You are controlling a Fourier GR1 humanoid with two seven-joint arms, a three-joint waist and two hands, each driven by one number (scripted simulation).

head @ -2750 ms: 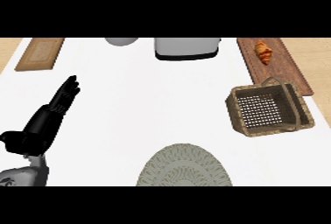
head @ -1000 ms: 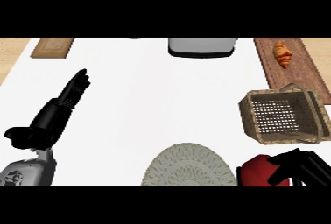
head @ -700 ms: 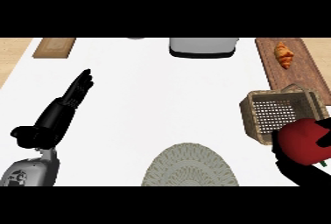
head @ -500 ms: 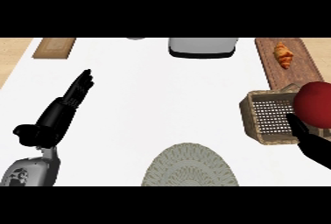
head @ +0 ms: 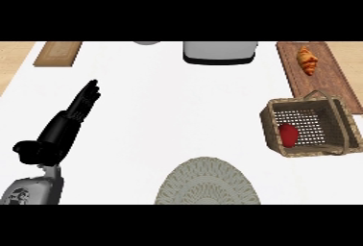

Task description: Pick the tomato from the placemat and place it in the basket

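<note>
Fingers straight and together, holding nothing, the robot's left hand [head: 67, 127] rests on the white counter [head: 177, 101] at the left; the right hand is out of view. The woven basket [head: 340, 125] at the right holds the red tomato [head: 288, 135] against its left wall, and the grey placemat [head: 205, 182] lies bare, so the task looks complete. Half a second ago the right hand held the tomato above the basket; it has since let go and left.
</note>
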